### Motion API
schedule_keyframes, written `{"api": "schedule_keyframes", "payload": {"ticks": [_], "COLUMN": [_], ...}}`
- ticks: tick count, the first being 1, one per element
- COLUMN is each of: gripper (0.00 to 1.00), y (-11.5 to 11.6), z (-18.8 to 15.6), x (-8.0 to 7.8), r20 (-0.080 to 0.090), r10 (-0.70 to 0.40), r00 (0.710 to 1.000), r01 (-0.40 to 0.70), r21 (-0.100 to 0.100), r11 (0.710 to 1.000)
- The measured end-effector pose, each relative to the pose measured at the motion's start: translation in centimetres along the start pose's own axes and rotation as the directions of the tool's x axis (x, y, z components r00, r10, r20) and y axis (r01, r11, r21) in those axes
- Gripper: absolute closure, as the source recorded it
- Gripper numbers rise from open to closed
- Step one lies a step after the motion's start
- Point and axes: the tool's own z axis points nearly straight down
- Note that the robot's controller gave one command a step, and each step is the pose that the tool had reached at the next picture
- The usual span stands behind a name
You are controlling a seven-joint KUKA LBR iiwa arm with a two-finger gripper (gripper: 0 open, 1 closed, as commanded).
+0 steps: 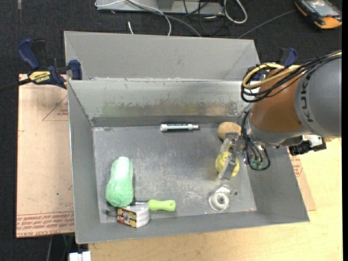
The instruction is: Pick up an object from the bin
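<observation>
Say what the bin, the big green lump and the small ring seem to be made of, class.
Bin: grey metal, dull and scuffed. Green lump: probably soft cloth or foam, surface looks fuzzy and matte. Ring: likely clear plastic or tape, pale and glossy.

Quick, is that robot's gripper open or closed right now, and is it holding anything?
Gripper: cannot be told; it is low over a yellow lumpy thing near the right wall of the bin.
</observation>
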Motion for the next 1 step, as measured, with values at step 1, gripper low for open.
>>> {"api": "schedule_keyframes", "payload": {"ticks": [1], "gripper": [1.0], "y": [0.57], "z": [0.59], "x": [0.38], "r20": [0.01], "r10": [-0.24], "r00": [0.971], "r01": [0.24], "r21": [-0.002], "r11": [0.971]}}
